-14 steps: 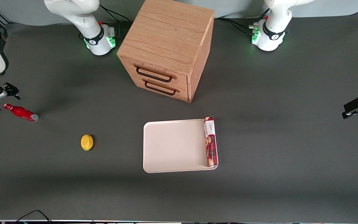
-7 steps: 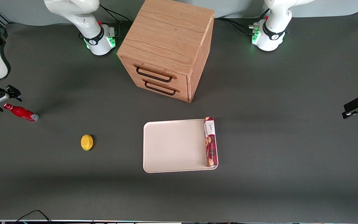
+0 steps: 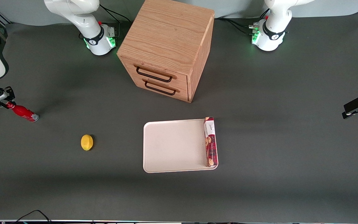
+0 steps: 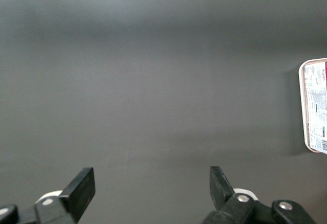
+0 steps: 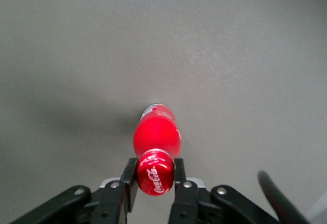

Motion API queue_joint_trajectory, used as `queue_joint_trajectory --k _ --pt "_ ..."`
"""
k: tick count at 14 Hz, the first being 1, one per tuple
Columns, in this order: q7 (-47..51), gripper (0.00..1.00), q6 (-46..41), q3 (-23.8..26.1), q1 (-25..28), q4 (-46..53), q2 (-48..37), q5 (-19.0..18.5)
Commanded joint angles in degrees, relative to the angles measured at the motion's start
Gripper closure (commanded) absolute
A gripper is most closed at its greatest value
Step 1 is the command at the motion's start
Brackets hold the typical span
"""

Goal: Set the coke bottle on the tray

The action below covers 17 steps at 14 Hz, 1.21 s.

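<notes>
From your gripper toward the tray you have open mat, with only the lemon near that line and the biscuit box filling the tray's farthest edge.

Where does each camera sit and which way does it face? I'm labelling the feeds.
Front view: high, looking down on the table, cabinet, tray, lemon, both arm bases.
Right wrist view: on the working arm, looking past its end effector, fingers beside the coke bottle's cap.
Left wrist view: parked arm's camera, over bare table, own fingertips showing.
Shared: front and right wrist both show the bottle.
</notes>
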Motion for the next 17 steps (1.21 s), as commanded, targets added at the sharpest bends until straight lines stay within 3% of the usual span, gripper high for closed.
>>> queue_joint_trajectory --k 1,3,9,12,17 --pt "-2.47 0.88 -0.17 -0.31 0.57 0.77 0.52 1.94" --pt "-1.68 0.89 -2.18 -0.31 0.75 2.34 -0.35 1.94" --pt "8.84 0.92 -29.40 1.97 0.49 21.48 -2.47 0.98" --pt "18.06 0.92 -44.68 8.11 -1.61 34.39 -3.26 -0.78" --pt "43.52 0.96 -64.57 25.31 -2.76 55.41 -2.29 -2.02"
